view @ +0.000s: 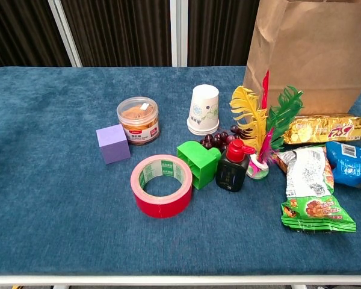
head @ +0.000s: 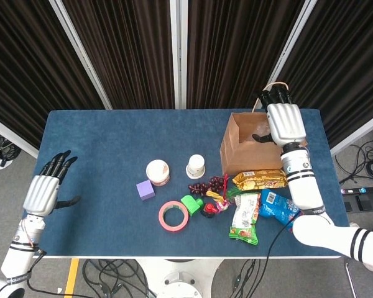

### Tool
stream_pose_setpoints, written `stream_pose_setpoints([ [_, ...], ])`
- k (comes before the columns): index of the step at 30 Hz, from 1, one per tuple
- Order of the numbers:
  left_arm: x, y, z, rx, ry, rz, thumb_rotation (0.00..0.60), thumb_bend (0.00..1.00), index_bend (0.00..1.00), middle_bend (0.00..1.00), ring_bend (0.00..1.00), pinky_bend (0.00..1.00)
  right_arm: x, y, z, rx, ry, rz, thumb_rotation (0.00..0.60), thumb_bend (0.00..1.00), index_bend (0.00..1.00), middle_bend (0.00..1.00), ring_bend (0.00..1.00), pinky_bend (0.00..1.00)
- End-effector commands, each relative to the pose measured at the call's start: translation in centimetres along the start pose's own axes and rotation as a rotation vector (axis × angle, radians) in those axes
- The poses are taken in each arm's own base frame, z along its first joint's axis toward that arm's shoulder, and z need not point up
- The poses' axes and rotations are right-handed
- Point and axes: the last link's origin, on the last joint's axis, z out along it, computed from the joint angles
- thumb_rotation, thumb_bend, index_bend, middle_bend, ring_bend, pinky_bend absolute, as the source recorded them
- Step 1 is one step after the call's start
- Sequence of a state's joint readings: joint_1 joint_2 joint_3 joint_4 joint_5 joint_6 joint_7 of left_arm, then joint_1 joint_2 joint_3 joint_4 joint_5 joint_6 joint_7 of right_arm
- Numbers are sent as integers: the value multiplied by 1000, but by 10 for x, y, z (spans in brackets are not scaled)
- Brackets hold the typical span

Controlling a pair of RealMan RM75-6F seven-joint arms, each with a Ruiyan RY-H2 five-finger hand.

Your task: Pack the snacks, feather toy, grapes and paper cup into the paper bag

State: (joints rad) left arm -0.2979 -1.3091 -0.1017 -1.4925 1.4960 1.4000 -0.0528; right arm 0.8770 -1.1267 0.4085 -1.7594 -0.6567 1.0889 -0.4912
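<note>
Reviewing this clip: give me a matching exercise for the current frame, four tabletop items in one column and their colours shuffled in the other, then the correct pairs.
Items:
1. cube
2. tape roll
3. paper bag
4. paper cup

Colours:
A. brown
B. white
C. purple
D. red

Pairs: 1-C, 2-D, 3-A, 4-B

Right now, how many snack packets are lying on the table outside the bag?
3: a gold packet against the paper bag, a blue packet below it, a green-and-white packet nearest the front edge. Others may be hidden inside the bag.
</note>
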Motion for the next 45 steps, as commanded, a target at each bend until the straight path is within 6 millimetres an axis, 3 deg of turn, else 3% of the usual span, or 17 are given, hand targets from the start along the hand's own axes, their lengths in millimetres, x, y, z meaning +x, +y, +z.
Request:
stream_pose_setpoints([
  [1,0,0,0,1,2,-1,600,142,161,136,52,183,8,-3,-2,21,29,4,600,0,160,151,0,0],
  [6,-1,2,2,-6,-2,0,600,142,161,136,51,183,19,-11,-7,67,82,7,600,0,160,158,0,0],
  [12,2,3,2,-10,10,2,600,142,161,136,52,183,31,-40,-23,211,175,-6,600,0,160,172,0,0],
  [19,5,4,1,-11,21,10,600,142,161,136,52,183,28,-87,-65,453,188,-41,600,0,159,181,0,0],
  [23,7,5,0,-12,28,11,600,142,161,136,52,183,14,-93,-97,517,126,-136,600,0,156,182,1,0],
  [27,8,4,-3,-9,29,10,600,142,161,136,52,183,-4,-73,-127,503,51,-284,600,0,156,201,25,27],
  [33,8,5,-4,-11,33,2,600,142,161,136,52,183,-27,-21,-169,358,-77,-414,600,0,156,214,63,100],
  [38,6,6,-4,-15,32,-4,600,142,161,136,52,183,-54,25,-199,166,-200,-337,600,0,156,216,69,108],
  [45,7,5,-5,-17,34,-10,600,142,161,136,52,183,-93,69,-214,-40,-207,-190,600,0,156,231,69,108],
])
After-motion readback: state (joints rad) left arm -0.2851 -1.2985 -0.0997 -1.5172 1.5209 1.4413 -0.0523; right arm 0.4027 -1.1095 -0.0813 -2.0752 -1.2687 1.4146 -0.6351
